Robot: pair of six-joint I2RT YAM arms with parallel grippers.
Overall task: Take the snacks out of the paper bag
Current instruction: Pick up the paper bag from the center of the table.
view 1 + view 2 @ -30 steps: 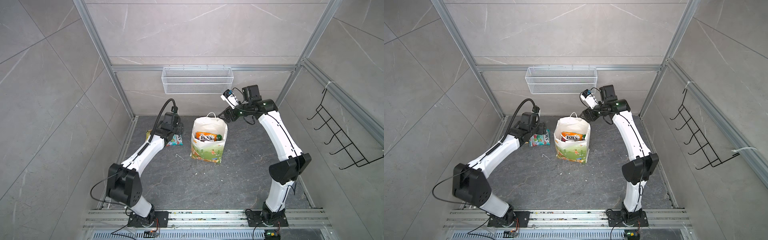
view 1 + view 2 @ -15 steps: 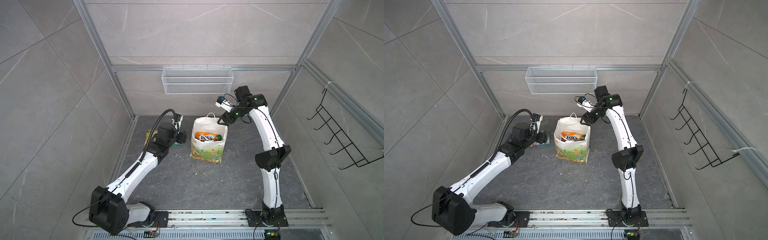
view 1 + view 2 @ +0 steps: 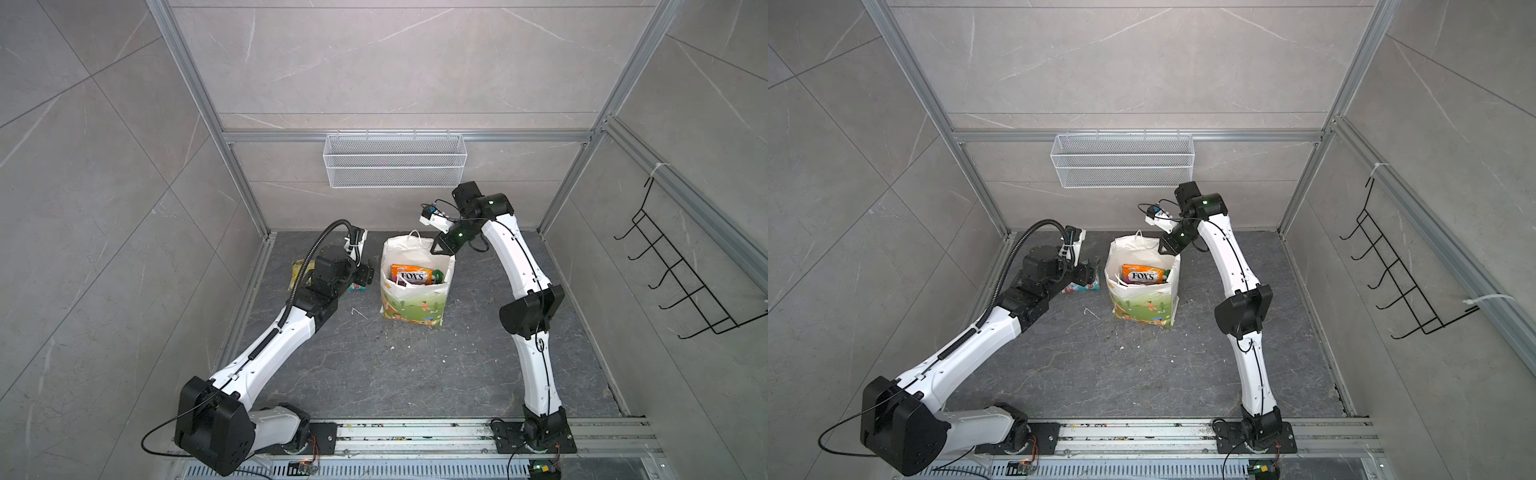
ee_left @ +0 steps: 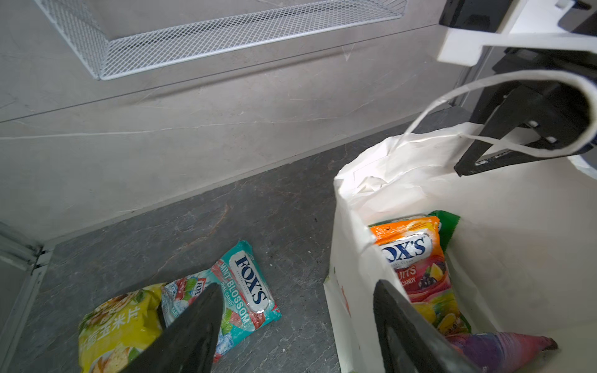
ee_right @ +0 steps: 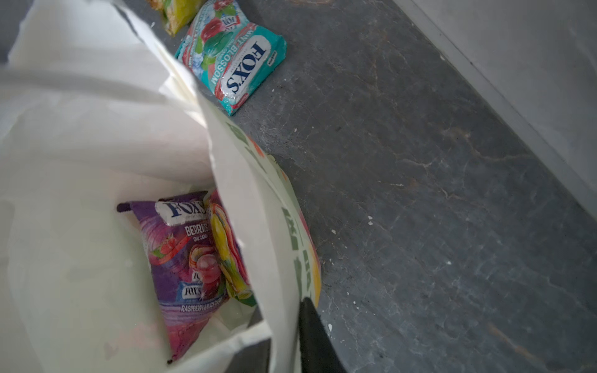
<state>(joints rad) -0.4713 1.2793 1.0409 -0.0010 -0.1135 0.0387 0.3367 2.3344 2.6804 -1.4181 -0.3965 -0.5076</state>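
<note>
In both top views my right gripper (image 3: 436, 250) sits on the far rim of the paper bag (image 3: 411, 305), jaws seemingly pressed together on the paper. The left gripper (image 3: 1090, 272) hangs spread just outside the opposite wall. The orange packet (image 3: 409, 270) stands inside the bag, between the two grippers and lower than both. The bag looks light and tall, so I judge that any lift or sideways pull from the right arm would tip it or rip the rim.

In the left wrist view the bag's near wall falls between my spread fingers (image 4: 190, 326). The teal packet (image 4: 248, 290) and yellow packet (image 4: 116, 323) lie on the floor (image 4: 193, 232) beyond the outer finger, out of the bag. The orange packet and purple packet (image 4: 504, 345) lie under the inner one. Closing here would pinch the wall, not a snack, and drag the bag against the other hold. The cord handle (image 4: 436, 100) loops across the right gripper and could snag.

In the right wrist view both fingers show, one tight against the bag's outside. Its mate is partly hidden, on the inner side of the paper, so the pinch is my reading. The purple packet (image 5: 181, 252) lies deep below this gripper, glossy and likely to slip.
</note>
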